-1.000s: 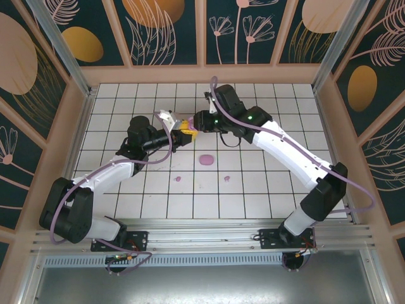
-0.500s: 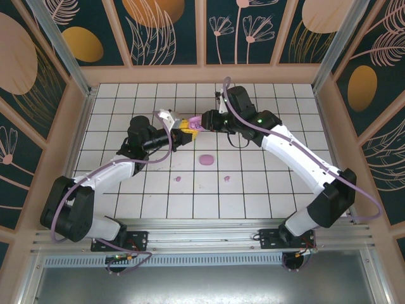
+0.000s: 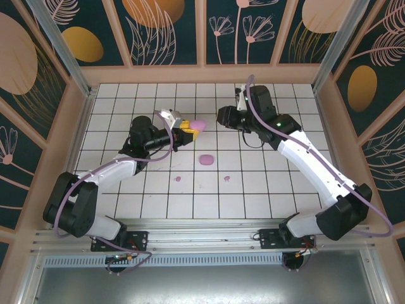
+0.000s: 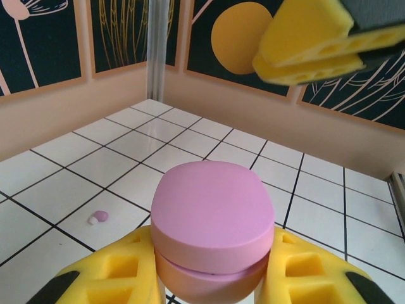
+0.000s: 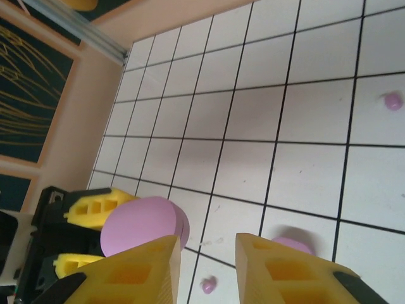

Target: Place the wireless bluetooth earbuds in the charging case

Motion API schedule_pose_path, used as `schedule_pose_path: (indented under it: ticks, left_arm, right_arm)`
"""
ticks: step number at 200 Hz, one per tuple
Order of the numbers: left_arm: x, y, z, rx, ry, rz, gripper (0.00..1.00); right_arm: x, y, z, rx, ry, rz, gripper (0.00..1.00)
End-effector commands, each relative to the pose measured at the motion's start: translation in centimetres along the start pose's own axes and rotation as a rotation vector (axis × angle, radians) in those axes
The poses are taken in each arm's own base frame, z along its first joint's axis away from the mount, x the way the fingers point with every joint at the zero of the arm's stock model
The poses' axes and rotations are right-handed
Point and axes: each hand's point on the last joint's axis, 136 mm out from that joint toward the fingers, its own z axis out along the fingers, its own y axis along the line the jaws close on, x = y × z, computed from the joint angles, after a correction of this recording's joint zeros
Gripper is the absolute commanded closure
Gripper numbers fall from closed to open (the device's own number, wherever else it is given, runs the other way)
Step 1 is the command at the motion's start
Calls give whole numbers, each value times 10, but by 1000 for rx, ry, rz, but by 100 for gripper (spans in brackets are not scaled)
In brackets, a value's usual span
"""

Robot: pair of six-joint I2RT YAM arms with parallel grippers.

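My left gripper is shut on a lilac charging case, holding it above the tiles. The left wrist view shows this case with its lid down, clamped between the yellow fingers. My right gripper hangs a short way to the right of the case, apart from it, open and empty. A second lilac case lies on the floor. Two tiny lilac earbuds rest on tiles nearer the arm bases. One earbud shows in the left wrist view and two in the right wrist view.
The white tiled floor is boxed in by low peach walls with dark patterned panels above. The right gripper's yellow fingers hang in the top right of the left wrist view.
My right gripper has drawn back to the right, away from the held case, and its jaws have narrowed a little. The left gripper keeps its grip on the case.
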Motion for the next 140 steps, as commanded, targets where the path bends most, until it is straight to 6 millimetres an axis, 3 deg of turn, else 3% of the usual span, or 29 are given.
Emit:
schedule_pose_path:
  ticks: [1,50,96,140]
  left_arm:
    - [-16,-4,2,34,-43,22,100]
    - [-19,-6,4,52,-42,12,100]
    - [-22,-8,2,53,-43,26,100]
    - [-18,-9,0,52,-29,31,100]
  right_arm:
    - [18,16,9,-96,59,-31,73]
    - [43,43,32,-159,158,-101,80]
    - [37,51,43,-168,173,-128,83]
    - [15,59,45,-177,132,-126,85]
